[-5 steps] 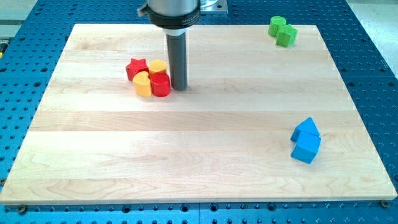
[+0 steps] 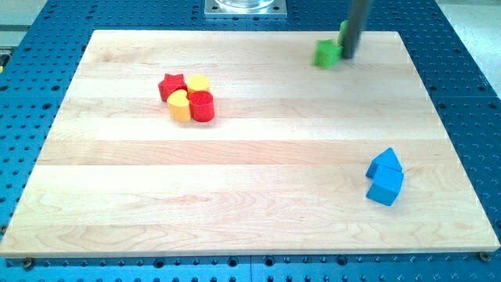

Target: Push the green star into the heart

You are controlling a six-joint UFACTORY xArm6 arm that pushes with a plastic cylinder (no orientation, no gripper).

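Observation:
My tip (image 2: 347, 56) is at the view's top right, touching the right side of a green block (image 2: 327, 53), which looks blurred so its shape is unclear. A second green block (image 2: 343, 31) shows only as a sliver behind the rod. The yellow heart (image 2: 179, 106) lies far to the left in a tight cluster with a red star (image 2: 172, 84), another yellow block (image 2: 198, 83) and a red cylinder (image 2: 202, 106).
Two blue blocks (image 2: 385, 163) (image 2: 385, 186) touch each other near the board's right edge, lower down. The wooden board (image 2: 250, 204) lies on a blue perforated table.
My tip has moved from beside the red cylinder to the view's top right. One green block has slid down and left, away from the other green block.

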